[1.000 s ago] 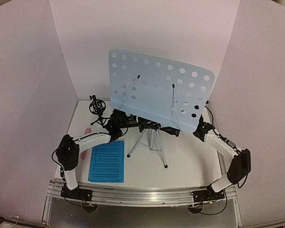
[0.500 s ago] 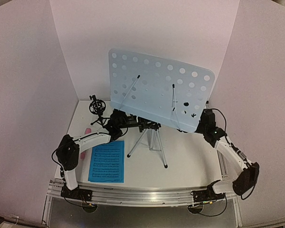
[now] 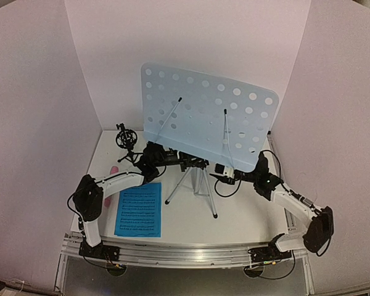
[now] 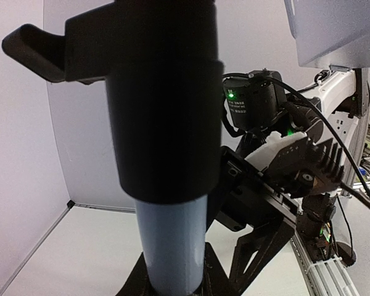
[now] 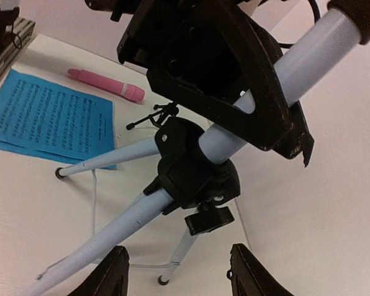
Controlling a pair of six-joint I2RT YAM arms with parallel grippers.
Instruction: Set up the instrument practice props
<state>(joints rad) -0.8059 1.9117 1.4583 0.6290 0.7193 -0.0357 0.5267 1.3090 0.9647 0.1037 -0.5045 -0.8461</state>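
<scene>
The music stand's pale-blue perforated desk (image 3: 206, 120) rises over its silver tripod (image 3: 197, 185). My left gripper (image 3: 168, 159) is shut on the stand's pole (image 4: 172, 246) just under a black collar. My right gripper (image 3: 224, 174) is open, right of the pole, below the desk's lower edge. In the right wrist view its fingertips (image 5: 114, 271) flank empty space below the tripod hub (image 5: 197, 169) and its knob (image 5: 209, 220). A blue sheet-music page (image 3: 139, 209) lies front left. The pink microphone (image 5: 105, 84) lies beyond it. The black tripod mic holder (image 3: 126, 140) stands at back left.
White walls close in the table on the left, back and right. The tripod's legs (image 5: 105, 159) spread over the table's middle. A metal rail (image 3: 185, 253) with both arm bases runs along the near edge. Cables trail from the right arm (image 3: 293, 200).
My right arm has left the desk's lower right corner and swung down and left toward the pole, its jaws opening wider. The left arm and the stand have stayed put.
</scene>
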